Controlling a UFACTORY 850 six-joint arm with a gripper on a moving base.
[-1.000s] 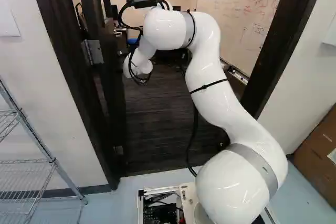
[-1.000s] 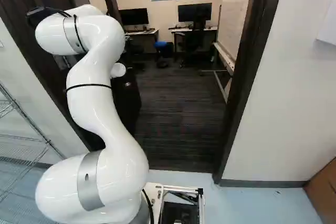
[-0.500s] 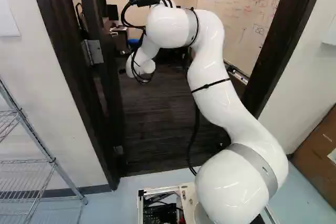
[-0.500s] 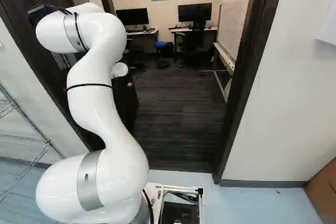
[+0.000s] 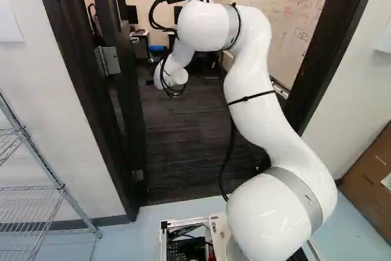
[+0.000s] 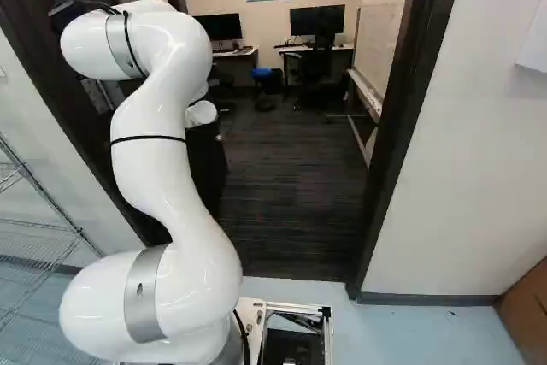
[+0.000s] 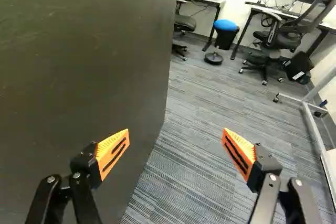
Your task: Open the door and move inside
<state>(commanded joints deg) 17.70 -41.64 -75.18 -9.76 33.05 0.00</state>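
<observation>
The dark door (image 5: pixel 127 90) stands open into the room at the left of the doorway in the left base view; in the right base view the door (image 6: pixel 206 164) is partly behind my arm. Beyond the wrist, a small dark part of my gripper (image 5: pixel 150 82) shows against the carpet. In the wrist view my gripper (image 7: pixel 176 135) is open with nothing held. One orange finger overlaps the broad face of the door (image 7: pixel 84 61), the other overlaps carpet, and the door's free edge runs between them. Whether a finger touches the door is unclear.
Dark frame posts (image 6: pixel 397 126) flank the doorway. Inside are a whiteboard on a wheeled stand (image 7: pixel 315 135), desks with monitors, office chairs (image 7: pixel 281 38) and a blue-topped stool (image 7: pixel 224 25). A wire rack (image 5: pixel 46 181) stands left, a cardboard box (image 5: pixel 372 181) right.
The upper arm and wrist have shifted rightward in the left base view, and slightly rightward in the right one. The base has stayed put; the door shows no clear movement.
</observation>
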